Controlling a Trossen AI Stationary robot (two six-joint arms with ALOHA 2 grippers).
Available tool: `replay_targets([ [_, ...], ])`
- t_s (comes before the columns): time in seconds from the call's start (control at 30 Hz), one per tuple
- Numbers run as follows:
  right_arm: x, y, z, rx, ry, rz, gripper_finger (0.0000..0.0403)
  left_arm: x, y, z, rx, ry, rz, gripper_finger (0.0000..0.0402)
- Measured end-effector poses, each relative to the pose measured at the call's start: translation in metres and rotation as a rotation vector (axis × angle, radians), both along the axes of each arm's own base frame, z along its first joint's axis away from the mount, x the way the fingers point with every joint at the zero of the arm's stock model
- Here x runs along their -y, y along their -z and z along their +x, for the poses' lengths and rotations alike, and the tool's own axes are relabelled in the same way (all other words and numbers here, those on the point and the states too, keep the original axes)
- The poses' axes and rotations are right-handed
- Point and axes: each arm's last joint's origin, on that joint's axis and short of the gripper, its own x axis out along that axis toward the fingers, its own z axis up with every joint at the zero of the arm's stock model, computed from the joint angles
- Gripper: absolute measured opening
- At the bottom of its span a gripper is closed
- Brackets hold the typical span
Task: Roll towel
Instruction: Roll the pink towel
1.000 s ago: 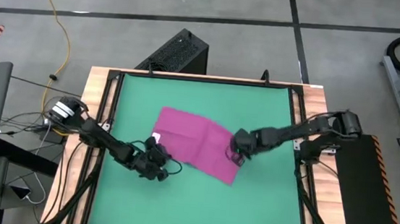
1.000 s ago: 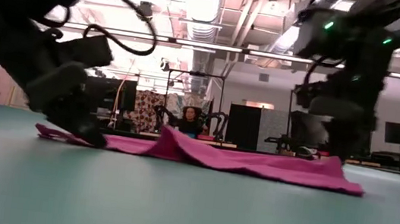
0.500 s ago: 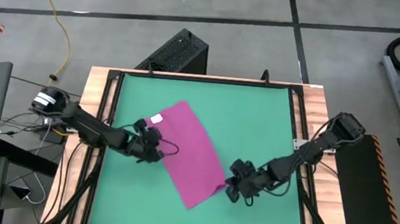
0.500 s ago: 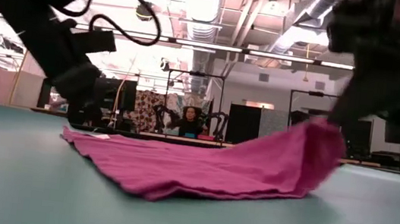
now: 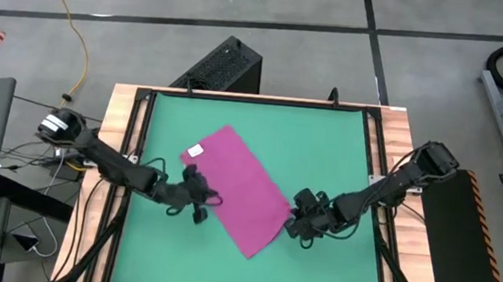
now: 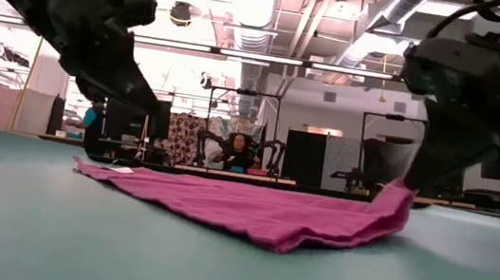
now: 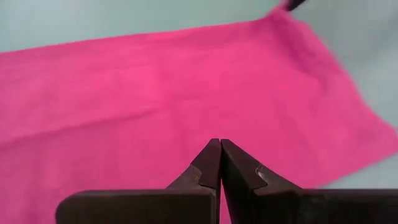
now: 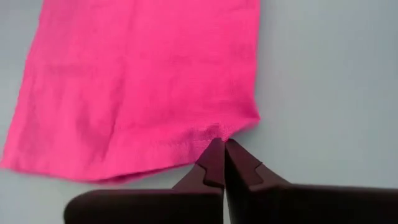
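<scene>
My left hand [image 5: 194, 195] is hanging just beside the towel's [image 5: 240, 190] left long edge, its fingers pressed together and gripping nothing. From the wrist view my left hand [image 7: 221, 145] is pointing across the cloth, so I cannot tell whether the tips are touching the fabric. In the low view they are standing clear above it. The towel is lying spread on the green bench [image 5: 325, 138] near its middle, set on a slant. Its white tag [image 5: 196, 151] is at the far-left corner, too small to read. The towel's near-right corner is partly hidden under my right hand [image 5: 297, 225]. There the fingers are closed together right on the hem, which is puckering at the tips. That corner is standing up off the bench in the low view [image 6: 401, 195], so I am pinching it. The pinch itself is lying behind the fingers.

Compared with half a second ago, my left hand is sitting farther from the tag and has lifted off the cloth. The right corner is drooping lower. The towel has turned a little.
</scene>
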Motion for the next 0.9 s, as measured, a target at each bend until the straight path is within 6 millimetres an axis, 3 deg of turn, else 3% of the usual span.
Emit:
replay_targets([
  [0.17,-0.005,0.002,-0.004,-0.077,-0.064,0.088,0.0063,0.014,0.021,0.007,-0.016,0.021,-0.01,0.0],
  [0.43,-0.005,0.009,-0.029,-0.244,0.092,0.051,0.0116,0.024,0.051,0.025,0.032,0.047,-0.034,0.0],
  [0.7,-0.015,-0.004,-0.001,0.064,-0.141,-0.071,0.0113,0.032,0.041,0.041,0.065,0.087,-0.027,0.0],
  [0.9,-0.005,-0.001,-0.001,-0.013,-0.146,-0.101,0.0102,0.035,0.035,0.047,0.072,0.092,-0.022,0.0],
])
